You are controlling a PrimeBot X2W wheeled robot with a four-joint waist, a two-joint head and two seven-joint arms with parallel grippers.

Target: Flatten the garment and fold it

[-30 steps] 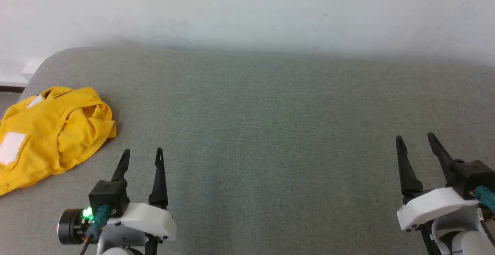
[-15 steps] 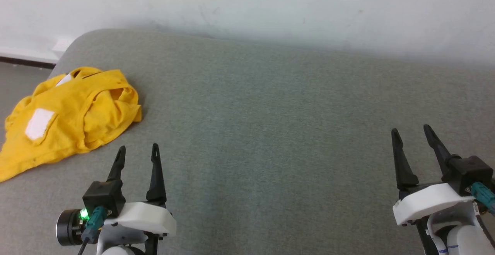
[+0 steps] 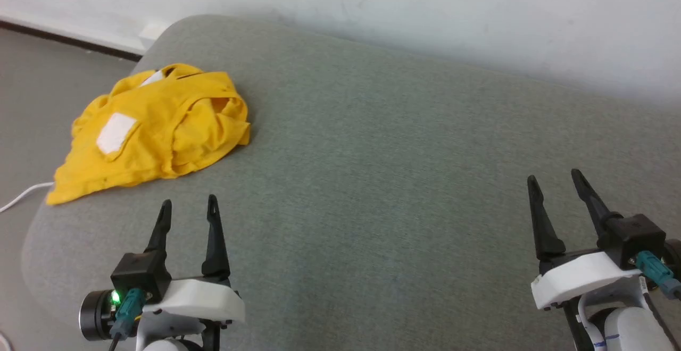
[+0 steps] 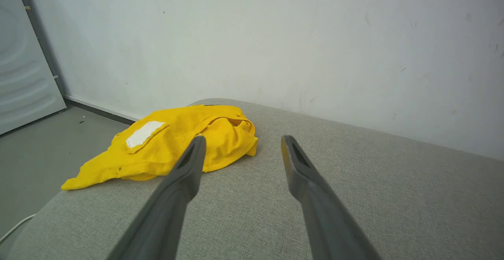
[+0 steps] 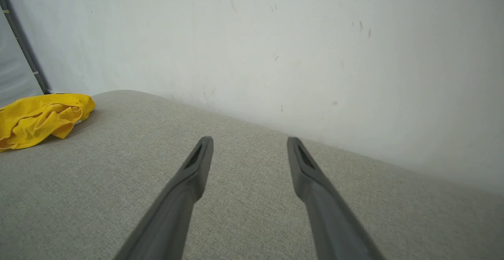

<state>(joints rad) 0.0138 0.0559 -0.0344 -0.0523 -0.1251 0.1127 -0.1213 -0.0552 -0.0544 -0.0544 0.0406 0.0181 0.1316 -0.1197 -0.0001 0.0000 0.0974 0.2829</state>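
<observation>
Yellow T-shirt sits crumpled in a heap at the far-left corner of the grey padded surface, close to its rounded edge; not flattened, not folded; white patch faces up on its left part; one tip of cloth reaches the left edge. Left gripper hovers over the near-left area, near the shirt but apart from it, fingers pointing toward it, jaws spread wide, empty; green light lit on its wrist. Right gripper over the near-right area, well apart from the shirt, jaws released, nothing held. White wall behind the surface; grey floor to the left, white cable lying on it by the corner.
</observation>
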